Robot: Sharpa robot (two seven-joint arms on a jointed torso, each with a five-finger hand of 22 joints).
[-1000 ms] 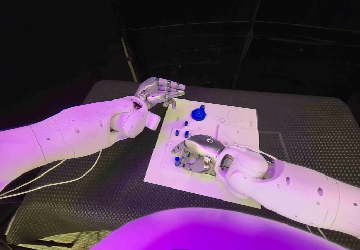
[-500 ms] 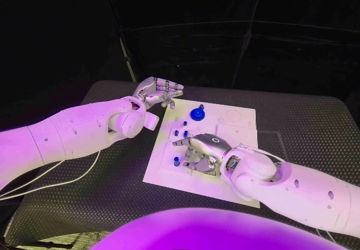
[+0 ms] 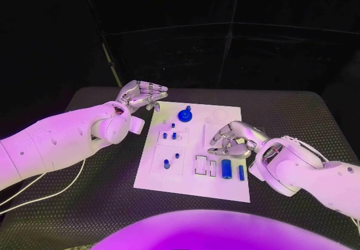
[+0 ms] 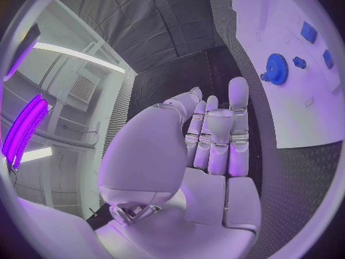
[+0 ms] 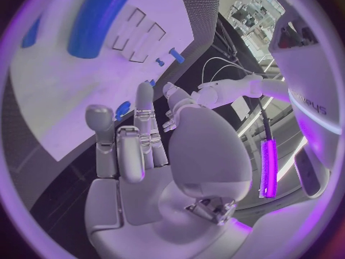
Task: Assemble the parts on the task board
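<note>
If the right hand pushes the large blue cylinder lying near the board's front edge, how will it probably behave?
The large blue cylinder lies on its side on the white task board, so a sideways push would probably roll it. It looks rigid and smooth, so it may slip between fingers. The right hand hovers beyond it, holding nothing.

White arms, silver jointed hands

Black table, dark curtained backdrop
</note>
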